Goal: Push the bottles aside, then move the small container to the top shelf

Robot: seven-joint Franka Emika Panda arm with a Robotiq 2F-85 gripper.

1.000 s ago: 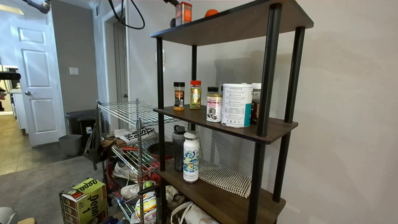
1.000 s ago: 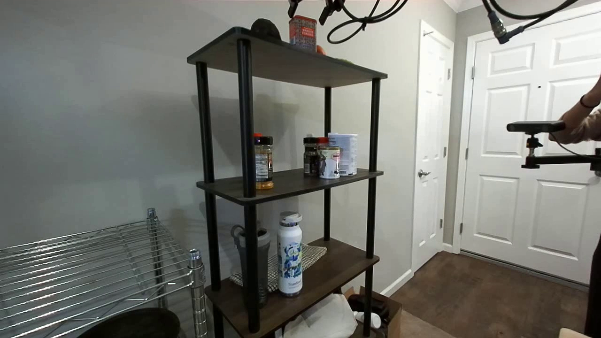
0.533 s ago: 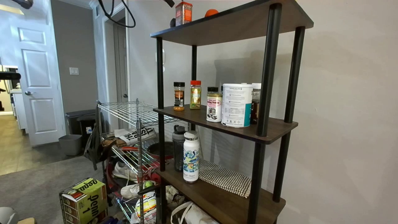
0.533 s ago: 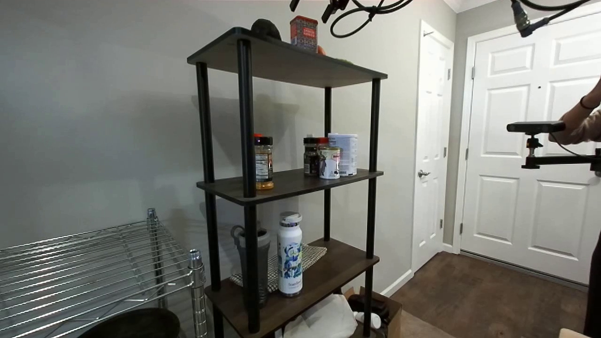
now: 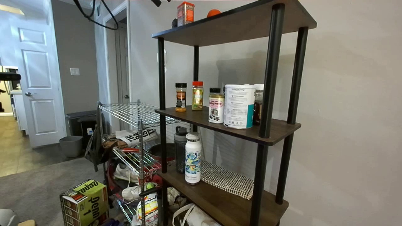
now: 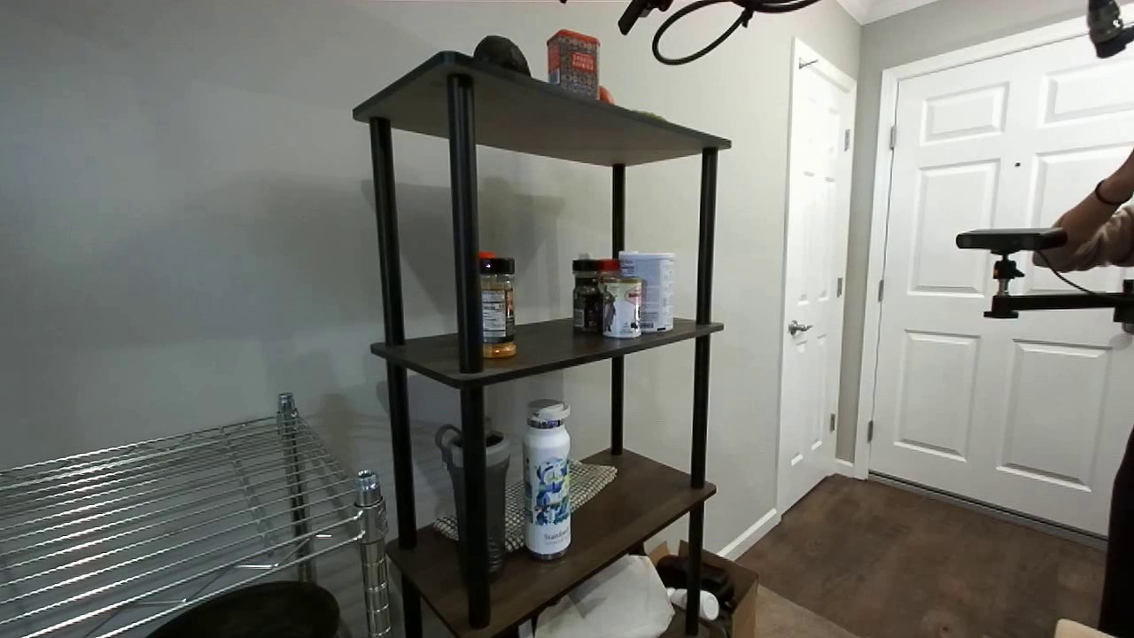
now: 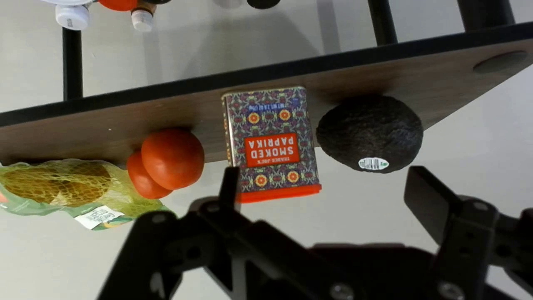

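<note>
A patterned tin with a red lid, the small container, stands upright on the top shelf. In both exterior views it shows near one end of that board. Of the bottles, an amber-brown black-capped one and a dark black-capped one stand on the board below. My gripper is open, its fingers wide apart and holding nothing. One fingertip overlaps the tin's edge in the wrist view, but an exterior view shows fingers above and apart from it. Most of the arm is out of frame.
Beside the tin sit an avocado, tomatoes and a netted bag. The middle board also bears a white canister and a red-capped bottle. Black posts carry the boards. Cables hang nearby; a person's arm shows.
The gripper and its cables have drawn away from the tin, leftward in one exterior view and up and rightward in another. The tin shifted very slightly at first, then stays still on the board.
</note>
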